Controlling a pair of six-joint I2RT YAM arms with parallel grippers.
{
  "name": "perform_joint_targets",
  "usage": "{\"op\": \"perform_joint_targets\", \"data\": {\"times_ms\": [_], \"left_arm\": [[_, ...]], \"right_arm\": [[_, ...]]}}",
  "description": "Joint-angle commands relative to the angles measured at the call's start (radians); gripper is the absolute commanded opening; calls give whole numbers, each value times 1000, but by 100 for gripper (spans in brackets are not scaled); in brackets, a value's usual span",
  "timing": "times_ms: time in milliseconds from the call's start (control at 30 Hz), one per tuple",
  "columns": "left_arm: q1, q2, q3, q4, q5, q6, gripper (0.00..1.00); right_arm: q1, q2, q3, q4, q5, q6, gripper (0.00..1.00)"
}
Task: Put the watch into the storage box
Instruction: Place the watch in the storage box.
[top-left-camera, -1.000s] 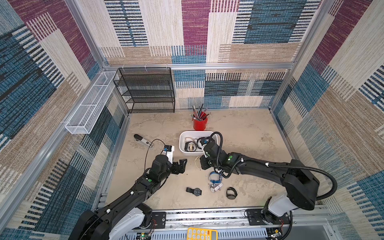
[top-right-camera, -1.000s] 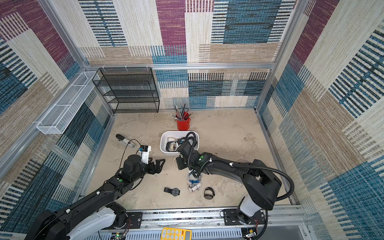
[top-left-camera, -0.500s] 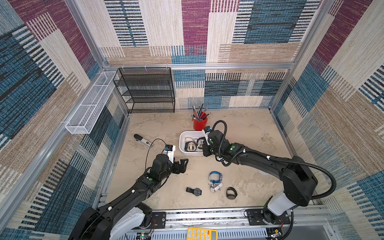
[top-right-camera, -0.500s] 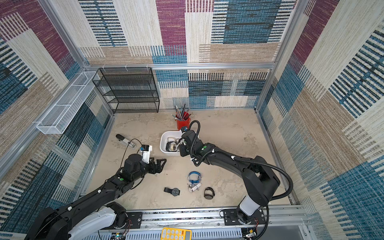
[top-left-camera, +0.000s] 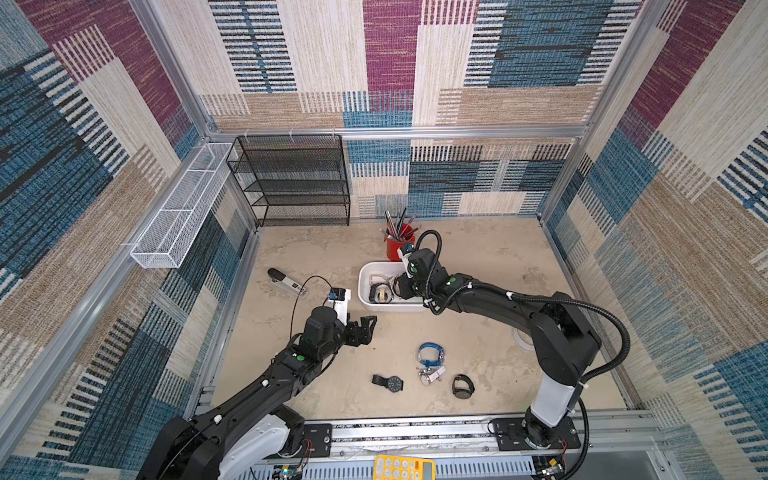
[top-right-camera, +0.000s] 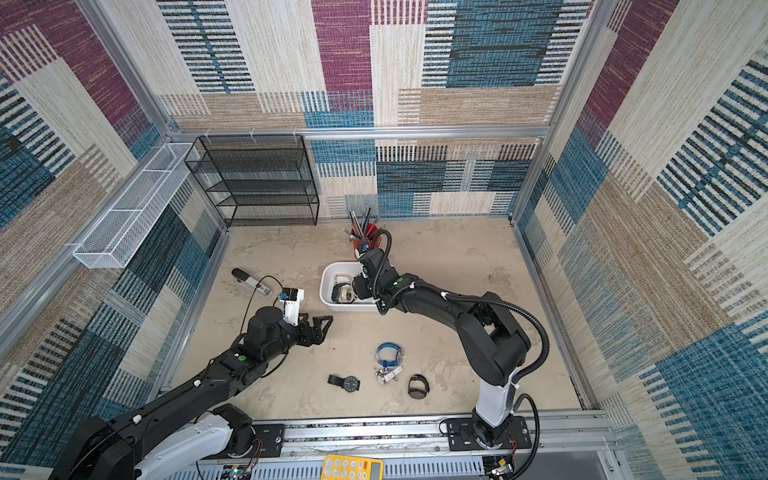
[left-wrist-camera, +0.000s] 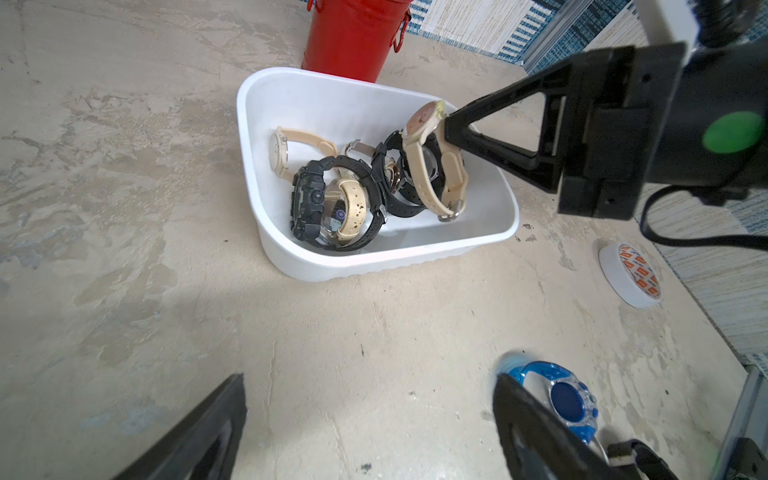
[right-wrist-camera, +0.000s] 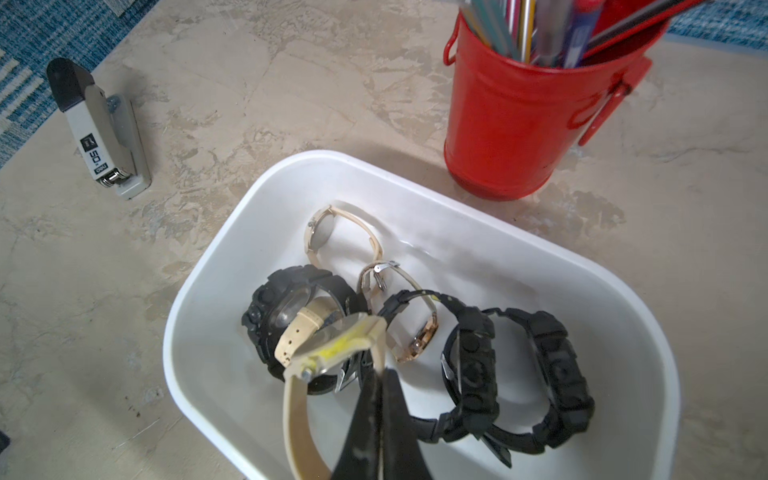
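While right hand (right-wrist-camera: 380, 376) pinches watch (right-wrist-camera: 332, 347) over storage box (right-wrist-camera: 478, 257), left hand (top-left-camera: 365, 329) spread

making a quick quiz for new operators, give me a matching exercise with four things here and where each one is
Things
1. beige watch
2. blue watch
3. stapler
4. red cup

Places
A. stands upright next to the storage box, full of pens
B. lies on the table among other loose watches
C. pinched in the shut jaws of the right gripper, over the box
D. lies alone on the table, well apart from the box

Pairs: 1-C, 2-B, 3-D, 4-A
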Motion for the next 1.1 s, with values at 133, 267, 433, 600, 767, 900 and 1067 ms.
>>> {"op": "perform_joint_targets", "data": {"times_ms": [133,267,433,600,767,900,1067], "left_arm": [[1,-3,6,-6,1,-11,94],[1,-5,8,-11,-4,-16,94],[0,-5,6,-15,-9,-8,94],[1,-5,10,-15,-2,-16,94],[1,-1,12,-21,-6,-23,94],[1,-1,10,-20,-10,-18,94],[2,3,19,-26,-3,-26,94]], "right_arm": [[-11,58,28,53,-14,-20,0],[-11,86,46,48,-15,-29,0],[-13,98,44,54,-21,-29,0],[-13,91,36,58,-31,-26,0],[-13,85,47,38,-42,-17,19],[-13,31,10,74,-45,-10,51],[-12,-42,-22,67,-49,0,72]]}}
